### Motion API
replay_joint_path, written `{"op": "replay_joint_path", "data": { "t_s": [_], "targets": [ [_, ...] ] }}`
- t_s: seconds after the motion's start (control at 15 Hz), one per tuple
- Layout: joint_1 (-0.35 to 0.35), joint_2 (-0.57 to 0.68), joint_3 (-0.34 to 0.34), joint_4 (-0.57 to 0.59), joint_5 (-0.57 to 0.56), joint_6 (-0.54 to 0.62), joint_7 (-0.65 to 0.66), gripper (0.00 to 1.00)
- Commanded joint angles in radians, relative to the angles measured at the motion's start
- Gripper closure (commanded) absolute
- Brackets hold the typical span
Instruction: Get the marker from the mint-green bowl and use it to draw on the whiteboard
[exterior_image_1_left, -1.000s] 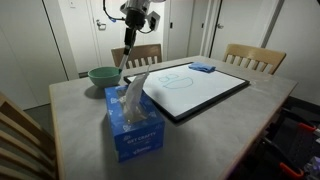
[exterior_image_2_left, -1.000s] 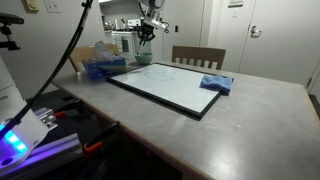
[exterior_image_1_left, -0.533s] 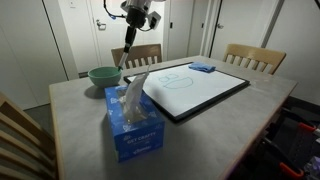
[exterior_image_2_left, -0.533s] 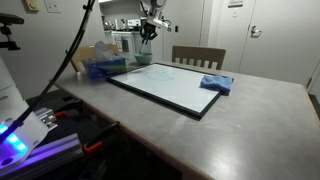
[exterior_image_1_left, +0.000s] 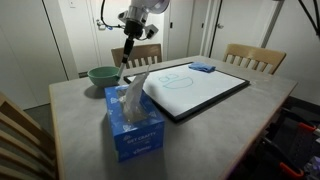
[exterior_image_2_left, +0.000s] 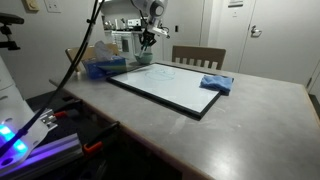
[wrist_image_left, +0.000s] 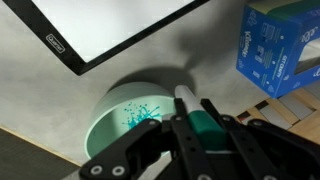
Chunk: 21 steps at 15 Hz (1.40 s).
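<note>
- A mint-green bowl (wrist_image_left: 118, 128) sits on a grey table (exterior_image_1_left: 75, 115), seen at a slant in the wrist view. Its inner floor carries a scatter of teal specks (wrist_image_left: 140, 112).
- A blue tissue box (exterior_image_1_left: 134, 122) stands near the bowl, with a white tissue (exterior_image_1_left: 132, 92) poking up from its top slot.
- The marker (wrist_image_left: 185, 98) reaches down beside the bowl, not into it. It shows a pale, whitish tip and a green body.
- The gripper (wrist_image_left: 197, 125) has its two dark fingers pressed against the marker's body, pinching it.
- In an exterior view the gripper (exterior_image_1_left: 129, 35) hangs high over the table. The marker (exterior_image_1_left: 124, 58) reaches down from it as a thin pale stick, with its lower end just beside the bowl (exterior_image_1_left: 102, 75).
- The whiteboard (exterior_image_1_left: 197, 90), white with a thin black frame, lies flat beside the bowl. A flat blue cloth (exterior_image_1_left: 202, 67) rests on its far corner.
- The marker's rear end is hidden inside the claw.
- The wrist view cuts off most of the whiteboard (wrist_image_left: 110, 25) and part of the tissue box (wrist_image_left: 281, 50).
- In the exterior view from the other side of the table, the gripper (exterior_image_2_left: 148, 38) and bowl (exterior_image_2_left: 142, 59) are small, and the marker cannot be made out.
</note>
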<state>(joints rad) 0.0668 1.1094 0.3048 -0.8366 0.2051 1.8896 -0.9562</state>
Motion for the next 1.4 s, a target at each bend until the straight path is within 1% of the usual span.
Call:
{"op": "replay_joint_path", "data": {
  "t_s": [0.0, 0.07, 0.13, 0.27, 0.53, 0.73, 1.07, 1.33],
  "targets": [
    [0.011, 0.053, -0.001, 0.073, -0.004, -0.013, -0.001, 0.95],
    [0.011, 0.055, 0.0, 0.082, 0.002, -0.04, 0.018, 0.95],
    [0.011, 0.048, -0.003, 0.09, 0.003, -0.097, 0.055, 0.95],
    [0.01, 0.026, -0.005, 0.091, -0.002, -0.124, 0.081, 0.95],
    [0.002, 0.003, -0.003, 0.133, 0.001, -0.159, 0.129, 0.95],
    [0.006, 0.012, -0.001, 0.174, -0.004, -0.115, 0.105, 0.95],
    [0.036, 0.049, -0.009, 0.218, -0.021, 0.059, 0.043, 0.95],
    [0.057, 0.084, -0.017, 0.223, -0.032, 0.12, 0.045, 0.95]
  ]
}}
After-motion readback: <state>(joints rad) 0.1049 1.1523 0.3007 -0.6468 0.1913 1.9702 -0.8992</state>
